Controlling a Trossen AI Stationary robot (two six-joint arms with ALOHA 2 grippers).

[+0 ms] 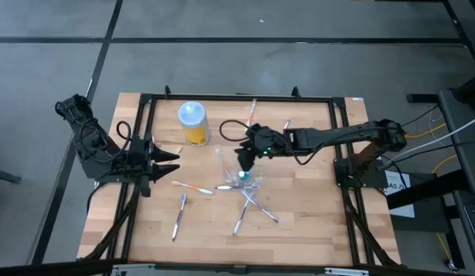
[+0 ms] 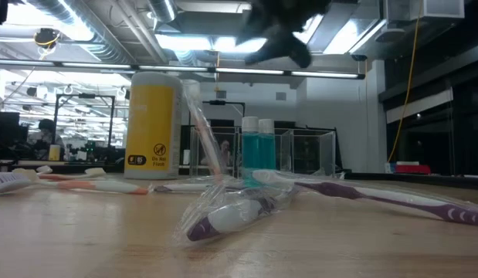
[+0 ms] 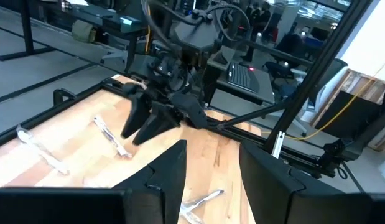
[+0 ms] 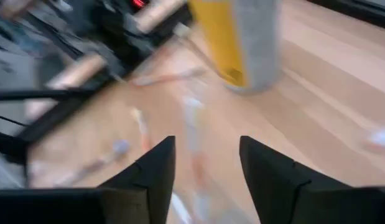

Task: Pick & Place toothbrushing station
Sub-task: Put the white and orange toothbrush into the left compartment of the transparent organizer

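Wrapped toothbrush lies mid-table under the spread right gripper

Nearest, the purple-and-white toothbrush (image 2: pixel 223 220) in crinkly clear wrap lies at the table's (image 1: pixel 314 222) middle among loose brushes; it looks light, stiff and slippery, best pinched mid-handle. Above it the right gripper (image 1: pixel 243 159) hangs with fingers apart, holding nothing; farther back stands a yellow bottle (image 2: pixel 152 123). The left gripper (image 1: pixel 169 162) waits open at the left edge.

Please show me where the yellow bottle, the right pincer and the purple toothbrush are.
yellow bottle (image 1: pixel 194 129), high view, on its yellow body below the cap.
right pincer (image 1: pixel 243 159), high view, midway between its fingertips.
purple toothbrush (image 2: pixel 393 199), low view, on the middle of its handle.
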